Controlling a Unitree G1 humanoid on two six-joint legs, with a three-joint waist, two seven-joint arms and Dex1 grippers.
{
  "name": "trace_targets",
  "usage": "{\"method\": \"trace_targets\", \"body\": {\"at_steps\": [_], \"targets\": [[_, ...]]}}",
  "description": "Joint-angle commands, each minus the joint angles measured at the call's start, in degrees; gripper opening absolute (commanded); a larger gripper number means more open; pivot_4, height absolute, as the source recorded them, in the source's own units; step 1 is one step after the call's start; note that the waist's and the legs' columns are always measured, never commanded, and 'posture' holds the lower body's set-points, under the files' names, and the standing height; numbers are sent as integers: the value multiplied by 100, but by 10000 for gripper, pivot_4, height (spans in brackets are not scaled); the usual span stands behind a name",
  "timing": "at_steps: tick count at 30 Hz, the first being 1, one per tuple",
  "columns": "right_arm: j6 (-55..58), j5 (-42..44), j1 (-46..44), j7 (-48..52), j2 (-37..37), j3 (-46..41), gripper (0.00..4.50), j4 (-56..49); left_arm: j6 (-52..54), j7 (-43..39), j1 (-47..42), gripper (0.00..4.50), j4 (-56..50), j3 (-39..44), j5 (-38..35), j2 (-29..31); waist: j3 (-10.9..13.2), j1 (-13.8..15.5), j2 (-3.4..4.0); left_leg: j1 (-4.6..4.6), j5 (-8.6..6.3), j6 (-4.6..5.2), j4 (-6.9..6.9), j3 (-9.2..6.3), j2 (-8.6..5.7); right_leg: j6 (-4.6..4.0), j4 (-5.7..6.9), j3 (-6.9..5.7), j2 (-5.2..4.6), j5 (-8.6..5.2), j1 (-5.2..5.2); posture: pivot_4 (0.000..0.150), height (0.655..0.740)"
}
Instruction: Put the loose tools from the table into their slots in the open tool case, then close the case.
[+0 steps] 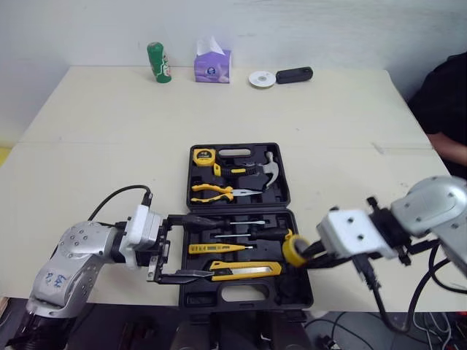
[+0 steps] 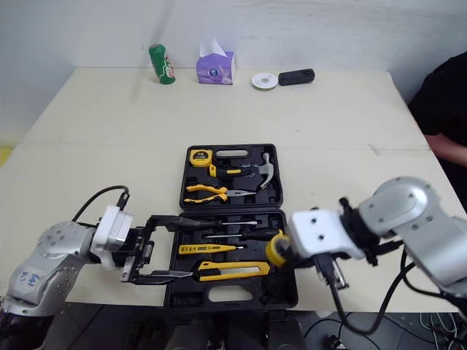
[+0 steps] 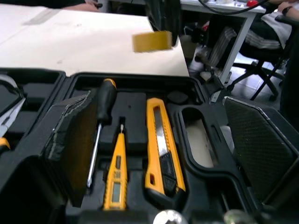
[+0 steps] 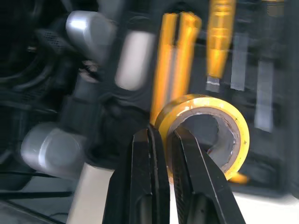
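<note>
Head view: open tool case on table, near middle; left gripper spread wide over its near-left edge; right gripper holds yellow tape roll at its near-right edge | Left wrist: utility knife, tester pen, screwdriver lie slotted between its fingers | Right wrist: fingers pinch roll's wall.

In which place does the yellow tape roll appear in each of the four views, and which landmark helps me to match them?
Left eye view: the yellow tape roll is at the right edge of the tool case, held by the right end effector.
Right eye view: same place.
Left wrist view: a yellow block beyond the case.
Right wrist view: close up, its wall pinched by that end effector.
Shared landmark: the yellow utility knife.
</note>
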Motion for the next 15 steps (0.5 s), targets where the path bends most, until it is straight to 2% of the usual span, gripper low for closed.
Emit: {"method": "trace_targets", "body": {"at_steps": [1,5,15], "targets": [[-233,-108,136,-158,36,161,859,-203,-257,-15,267,45000,-310,240,27,74,-1,-3,-2,0,0,1,1,2,0,0,0,1,0,0,0,1500,7400],[-660,-470,338,-286,146,627,859,-119,-216,443,244,45000,-550,321,-32,-100,-3,6,-6,1,0,1,1,0,0,0,1,0,0,0,1,1500,7400],[-1098,-1030,594,-335,58,1002,859,80,8,521,569,45000,-771,291,-81,111,-3,-9,-8,2,1,2,2,2,0,0,2,0,2,0,2,1500,7400]]}}
